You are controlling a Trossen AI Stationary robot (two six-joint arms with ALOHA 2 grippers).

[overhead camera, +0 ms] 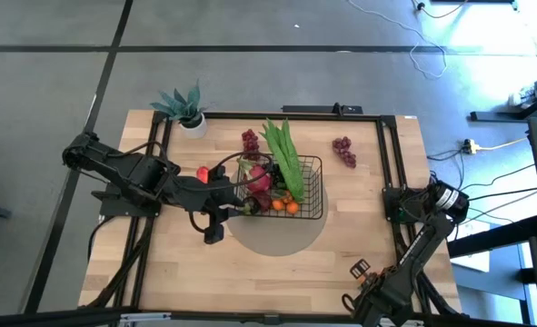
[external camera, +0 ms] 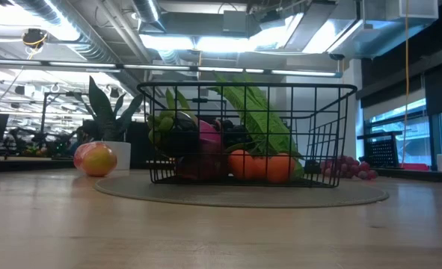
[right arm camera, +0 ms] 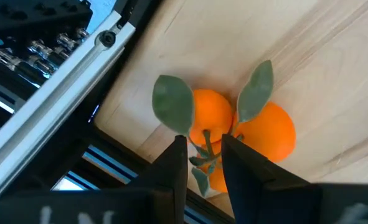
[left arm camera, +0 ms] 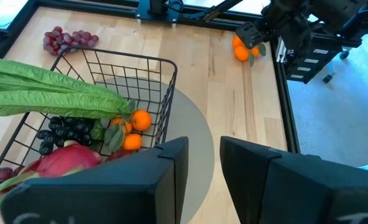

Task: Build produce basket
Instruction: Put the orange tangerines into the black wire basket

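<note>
The black wire basket (overhead camera: pixel 312 195) stands on a round grey mat near the table's middle. It holds long green lettuce leaves (overhead camera: pixel 284 159), a pink dragon fruit (left arm camera: pixel 62 158), dark grapes (left arm camera: pixel 62 130) and small oranges (left arm camera: pixel 132 127). My left gripper (left arm camera: pixel 202 177) is open and empty, at the basket's near left corner (overhead camera: pixel 234 212). My right gripper (right arm camera: pixel 205 158) is part open over a cluster of oranges (right arm camera: pixel 246 127) with green leaves, at the table's near right corner (overhead camera: pixel 359 269). A red-yellow mango (overhead camera: pixel 202 173) lies on the table left of the basket. My right gripper has the orange cluster's green stem (right arm camera: pixel 203 154) between its two fingers, where the leaves meet the fruit. The fingers come from above. The oranges sit just below the fingertips, over the wood beside the table's frame rail. I cannot tell whether they rest on the table.
One red grape bunch (overhead camera: pixel 343 151) lies on the table right of the basket, and another (overhead camera: pixel 250 141) lies by its far left corner. A spiky teal plant in a white pot (overhead camera: pixel 188 113) stands at the far left. A black metal frame (overhead camera: pixel 382 163) borders the table.
</note>
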